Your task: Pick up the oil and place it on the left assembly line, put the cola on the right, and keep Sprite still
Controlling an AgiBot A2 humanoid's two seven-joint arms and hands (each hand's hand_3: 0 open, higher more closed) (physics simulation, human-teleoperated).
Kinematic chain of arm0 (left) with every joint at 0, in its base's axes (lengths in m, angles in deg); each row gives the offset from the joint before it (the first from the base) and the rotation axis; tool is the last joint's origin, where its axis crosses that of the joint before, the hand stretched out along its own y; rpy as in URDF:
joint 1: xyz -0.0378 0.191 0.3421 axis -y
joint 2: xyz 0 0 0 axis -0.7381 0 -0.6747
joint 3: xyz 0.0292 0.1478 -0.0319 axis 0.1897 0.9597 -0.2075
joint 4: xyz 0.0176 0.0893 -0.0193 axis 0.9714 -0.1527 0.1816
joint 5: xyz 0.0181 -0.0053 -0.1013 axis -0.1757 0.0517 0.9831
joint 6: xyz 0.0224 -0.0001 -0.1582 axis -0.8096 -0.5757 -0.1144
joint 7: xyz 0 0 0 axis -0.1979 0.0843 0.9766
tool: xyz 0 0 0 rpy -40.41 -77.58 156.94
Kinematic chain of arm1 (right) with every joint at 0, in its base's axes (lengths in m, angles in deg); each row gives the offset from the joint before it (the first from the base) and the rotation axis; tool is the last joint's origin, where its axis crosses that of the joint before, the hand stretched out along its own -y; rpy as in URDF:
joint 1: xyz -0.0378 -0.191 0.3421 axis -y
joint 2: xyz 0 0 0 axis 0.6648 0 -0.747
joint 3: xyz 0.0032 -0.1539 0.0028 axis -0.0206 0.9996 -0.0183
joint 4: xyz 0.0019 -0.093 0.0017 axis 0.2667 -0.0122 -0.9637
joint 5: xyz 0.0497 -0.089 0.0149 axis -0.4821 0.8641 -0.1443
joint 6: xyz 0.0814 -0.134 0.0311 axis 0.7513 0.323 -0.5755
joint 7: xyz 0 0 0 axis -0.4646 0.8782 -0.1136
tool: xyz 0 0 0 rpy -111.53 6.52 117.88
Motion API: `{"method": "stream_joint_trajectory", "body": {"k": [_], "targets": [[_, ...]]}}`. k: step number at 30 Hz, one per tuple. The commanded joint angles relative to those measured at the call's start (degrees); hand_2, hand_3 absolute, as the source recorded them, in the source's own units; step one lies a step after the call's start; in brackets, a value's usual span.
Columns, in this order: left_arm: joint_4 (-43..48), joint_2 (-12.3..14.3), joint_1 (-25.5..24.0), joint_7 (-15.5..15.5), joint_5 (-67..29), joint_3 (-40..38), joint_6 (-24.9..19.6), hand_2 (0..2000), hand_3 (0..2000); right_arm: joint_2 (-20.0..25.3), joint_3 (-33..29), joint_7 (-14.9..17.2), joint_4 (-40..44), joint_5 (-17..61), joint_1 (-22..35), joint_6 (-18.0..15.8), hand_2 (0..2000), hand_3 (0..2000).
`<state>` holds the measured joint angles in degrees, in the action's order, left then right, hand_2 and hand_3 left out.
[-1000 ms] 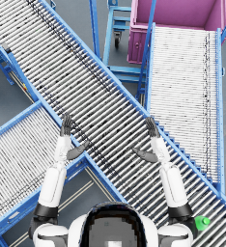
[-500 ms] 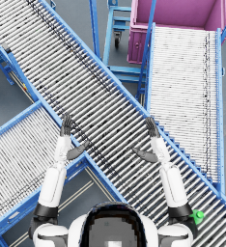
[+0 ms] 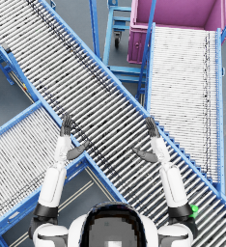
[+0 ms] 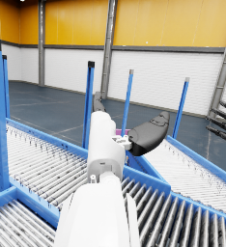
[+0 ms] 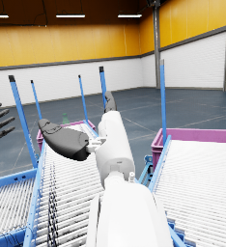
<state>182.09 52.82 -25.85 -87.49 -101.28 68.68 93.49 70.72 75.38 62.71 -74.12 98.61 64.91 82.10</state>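
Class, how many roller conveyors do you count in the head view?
3. The long diagonal conveyor crosses the middle; the left conveyor lies at lower left; the right conveyor runs up to the purple bin. Others may lie out of frame.

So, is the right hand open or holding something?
Open. The right hand holds nothing: its fingers are straight and its thumb is spread aside, above the conveyor rollers.
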Motion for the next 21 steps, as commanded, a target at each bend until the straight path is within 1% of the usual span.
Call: {"method": "stream_joint_trajectory", "body": {"k": [1, 21], "targets": [[0.0, 0.0, 0.0, 0.0, 0.0, 0.0, 0.0, 0, 0, 0.0, 0.0, 0.0, 0.0, 0.0, 0.0, 0.0, 0, 0], [0.0, 0.0, 0.0, 0.0, 0.0, 0.0, 0.0, 0, 0, 0.0, 0.0, 0.0, 0.0, 0.0, 0.0, 0.0, 0, 0]]}}
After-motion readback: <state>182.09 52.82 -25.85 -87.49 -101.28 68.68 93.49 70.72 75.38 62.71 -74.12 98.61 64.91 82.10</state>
